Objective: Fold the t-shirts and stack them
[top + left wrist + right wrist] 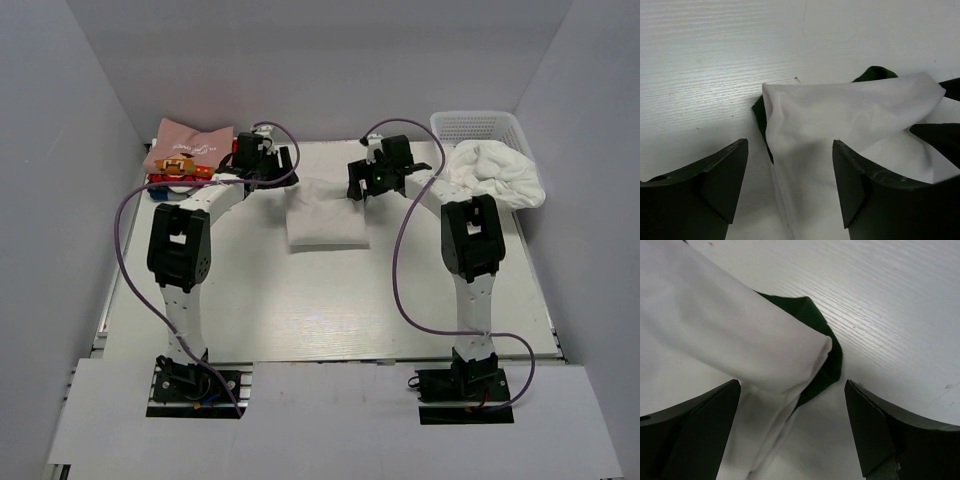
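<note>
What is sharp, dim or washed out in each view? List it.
Top view: even soft light, faint shadows, the shirt barely stands out from the white table. Left wrist view: table grain crisp, left end effector dark with little detail. Right wrist view: same crisp grain, right end effector near-black.

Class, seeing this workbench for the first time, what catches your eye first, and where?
A folded off-white shirt lies mid-table, dark green sleeve peeking out at its corners, with the left gripper and right gripper open over it. A pink-topped stack of folded shirts sits far left; a white basket heaped with white cloth, far right.
</note>
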`<state>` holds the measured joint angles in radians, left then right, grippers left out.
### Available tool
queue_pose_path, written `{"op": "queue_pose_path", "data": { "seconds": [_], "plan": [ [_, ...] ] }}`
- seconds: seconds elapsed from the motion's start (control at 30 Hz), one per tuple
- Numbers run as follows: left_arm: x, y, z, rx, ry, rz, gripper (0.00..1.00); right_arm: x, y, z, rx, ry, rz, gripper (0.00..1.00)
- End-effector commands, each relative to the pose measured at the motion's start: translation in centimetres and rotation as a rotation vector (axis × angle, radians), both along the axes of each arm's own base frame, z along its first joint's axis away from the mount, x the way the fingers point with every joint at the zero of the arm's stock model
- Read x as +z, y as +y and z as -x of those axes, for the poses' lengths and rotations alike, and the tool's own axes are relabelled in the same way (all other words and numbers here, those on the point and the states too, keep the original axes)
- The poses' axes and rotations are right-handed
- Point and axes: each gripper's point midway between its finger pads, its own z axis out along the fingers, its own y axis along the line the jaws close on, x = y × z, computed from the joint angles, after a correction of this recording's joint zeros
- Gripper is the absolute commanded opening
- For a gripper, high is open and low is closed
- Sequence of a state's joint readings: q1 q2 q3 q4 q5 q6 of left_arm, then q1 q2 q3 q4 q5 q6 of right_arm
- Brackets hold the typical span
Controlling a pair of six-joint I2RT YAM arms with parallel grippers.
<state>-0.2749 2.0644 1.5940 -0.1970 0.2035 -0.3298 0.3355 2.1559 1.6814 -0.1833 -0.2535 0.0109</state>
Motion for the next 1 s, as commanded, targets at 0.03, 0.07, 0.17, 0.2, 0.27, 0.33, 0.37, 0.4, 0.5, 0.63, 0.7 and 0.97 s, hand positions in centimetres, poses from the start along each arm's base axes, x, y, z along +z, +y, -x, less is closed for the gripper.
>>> {"op": "queue_pose_path", "data": {
  "seconds": [0.03,0.07,0.17,0.2,0.27,0.33,0.37,0.4,0.5,0.63,0.7,0.97],
  "plan": [
    [1.9,-1.0,-1.0,-0.09,-0.102,-0.003,0.73,0.2,-0.7,-2.6,0.114,-0.168,0.123,0.9],
    [0.5,-1.4,-1.0,-0.104,-0.078,0.001,0.71,0.6,-0.2,-2.6,0.14,-0.177,0.101,0.9],
    [-0.4,-1.8,-1.9,-0.106,-0.062,0.011,0.59,0.9,0.8,-3.0,0.155,-0.201,0.053,0.85],
    [-1.3,-1.9,-2.4,-0.106,-0.048,0.008,0.54,1.2,1.0,-3.4,0.152,-0.222,0.035,0.78],
    [-2.2,-2.2,-2.4,-0.117,-0.021,0.01,0.36,1.4,1.5,-3.6,0.15,-0.222,0.002,0.73],
    [-2.1,-2.4,-2.6,-0.121,-0.024,0.025,0.31,1.7,2.0,-3.9,0.157,-0.241,-0.025,0.73],
    [-2.4,-2.6,-2.4,-0.124,-0.016,0.038,0.26,1.7,2.2,-3.9,0.159,-0.243,-0.028,0.73],
    [-2.0,-2.8,-2.3,-0.131,-0.031,0.047,0.25,1.4,2.3,-4.1,0.165,-0.246,-0.041,0.66],
    [-1.3,-2.7,-2.2,-0.132,-0.046,0.05,0.15,1.7,3.0,-4.1,0.178,-0.247,-0.077,0.39],
    [0.8,-2.7,-2.0,-0.132,-0.073,0.056,0.0,3.9,2.4,-4.1,0.13,-0.291,-0.081,0.0],
    [2.9,-2.5,-1.4,-0.133,-0.12,0.066,0.0,6.6,2.0,-3.0,0.114,-0.328,-0.093,0.0],
    [5.5,-1.9,0.3,-0.124,-0.187,0.046,0.0,6.1,-1.2,0.1,-0.028,-0.259,-0.055,0.0]
  ]
}}
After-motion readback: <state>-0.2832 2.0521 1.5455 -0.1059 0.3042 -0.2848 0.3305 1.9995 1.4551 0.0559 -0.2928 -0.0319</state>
